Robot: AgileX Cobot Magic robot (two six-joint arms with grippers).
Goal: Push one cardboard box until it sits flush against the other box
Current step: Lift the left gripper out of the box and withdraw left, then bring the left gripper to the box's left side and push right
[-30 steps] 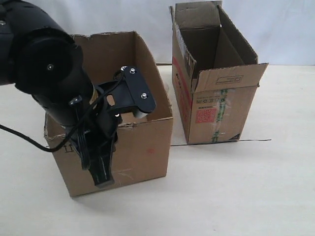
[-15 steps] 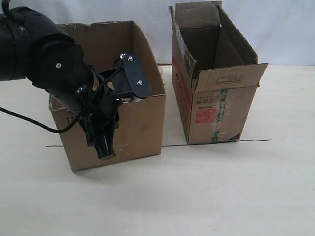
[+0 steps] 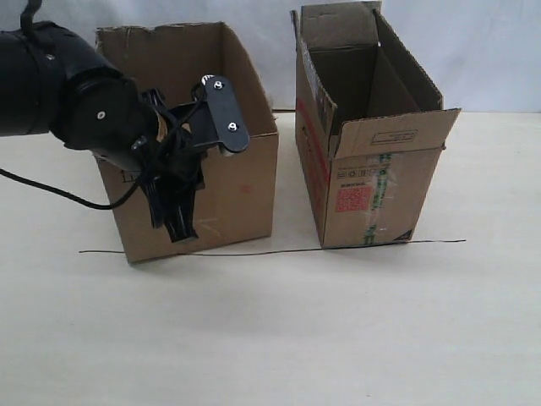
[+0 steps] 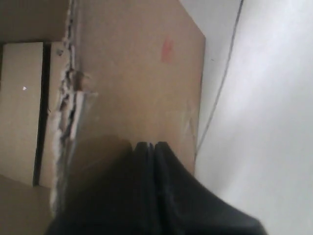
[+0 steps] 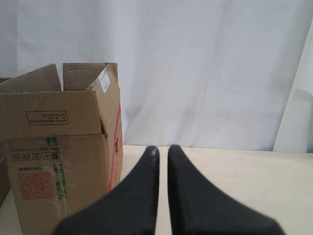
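The wide plain cardboard box (image 3: 237,182) with the torn rim stands at the left, its front bottom edge along a thin black line. My left gripper (image 3: 178,230) is shut, its fingers lying flat against that box's front face (image 4: 146,73); the tips (image 4: 150,145) meet with nothing between them. The other box (image 3: 372,186), taller, with a red label and green-striped tape, stands to the right, a narrow gap of table between the two. My right gripper (image 5: 163,149) is shut on nothing, well above the table beside the tall box (image 5: 54,161), and does not show in the exterior view.
A thin black line (image 3: 355,245) runs across the pale table (image 3: 338,330) along both boxes' front edges. A white backdrop (image 3: 490,51) closes off the far side. The left arm's black cable (image 3: 51,193) trails off to the left.
The wide box has slid away from the camera, its front edge now on the black line, with my left gripper pressed on its front face moving with it. The tall box has not moved.
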